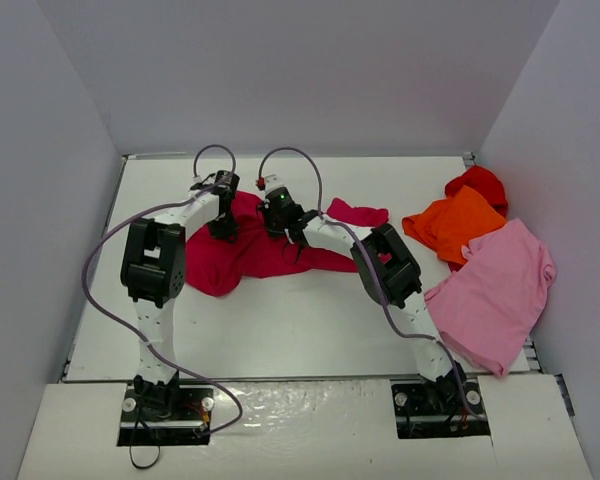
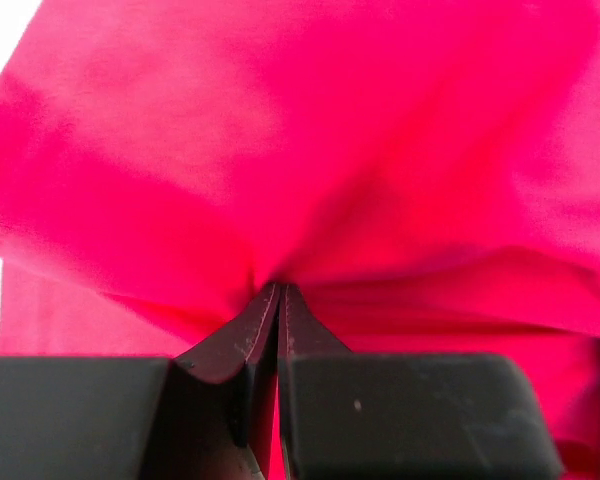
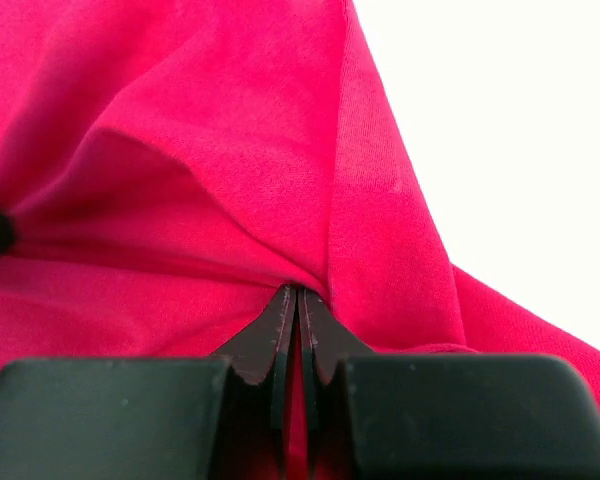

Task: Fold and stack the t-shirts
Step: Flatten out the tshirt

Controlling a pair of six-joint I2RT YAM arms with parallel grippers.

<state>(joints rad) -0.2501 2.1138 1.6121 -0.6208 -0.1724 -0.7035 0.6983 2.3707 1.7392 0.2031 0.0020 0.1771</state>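
Observation:
The large crimson t-shirt [image 1: 245, 255] lies bunched at the middle of the table, one sleeve stretching right. My left gripper [image 1: 223, 228] is shut on a fold of its cloth near the left side; in the left wrist view the crimson t-shirt [image 2: 310, 150] fills the frame and the left gripper [image 2: 278, 290] pinches it. My right gripper [image 1: 292, 240] is shut on the same shirt further right; the right wrist view shows the crimson t-shirt [image 3: 180, 180] drawn into the right gripper [image 3: 297, 292]. At the right lie the light pink t-shirt [image 1: 495, 290], the orange t-shirt [image 1: 455, 222] and the bright red t-shirt [image 1: 477, 182].
Grey walls close the table [image 1: 280, 320] in on the left, back and right. The pink shirt hangs over the table's right front corner. Purple cables loop above both arms.

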